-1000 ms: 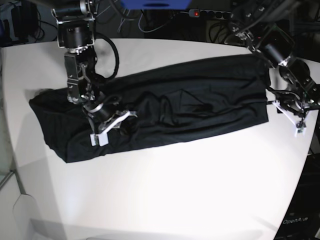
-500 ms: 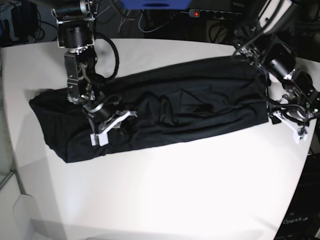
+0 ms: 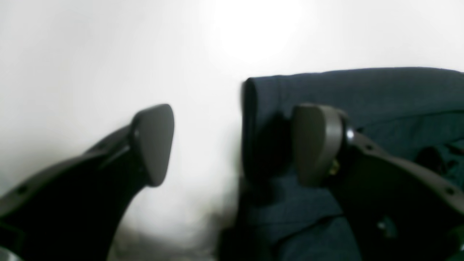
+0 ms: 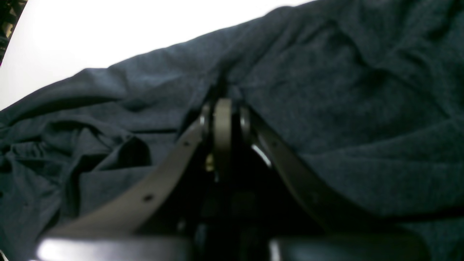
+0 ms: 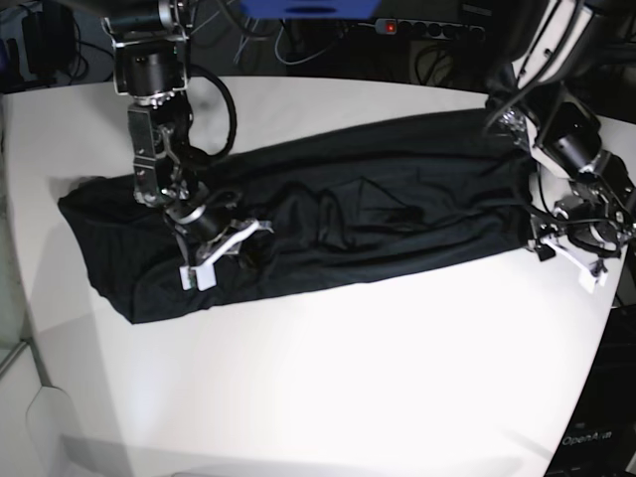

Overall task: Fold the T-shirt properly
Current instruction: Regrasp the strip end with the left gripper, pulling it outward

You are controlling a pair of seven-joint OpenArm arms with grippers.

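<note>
The black T-shirt [image 5: 378, 214] lies spread in a long band across the white table [image 5: 348, 397], rumpled in the middle. On the left of the base view, my right gripper [image 5: 241, 254] rests on the cloth. The right wrist view shows that gripper [image 4: 223, 108] shut, pinching a raised fold of the T-shirt [image 4: 344, 90]. My left gripper [image 5: 568, 256] is at the shirt's right end, open. From the left wrist camera, its fingers [image 3: 154, 145] stand wide apart. The T-shirt's [image 3: 380, 94] folded edge lies between them, one pad over the cloth, the other over bare table.
The table's curved right edge [image 5: 611, 298] runs close beside my left gripper. Cables and a power strip [image 5: 427, 28] lie behind the table's far edge. A broad stretch of bare tabletop fills the front of the base view.
My left gripper has opened wide and slid toward the near corner of the shirt's right end. My right gripper and the cloth it pinches have not moved.
</note>
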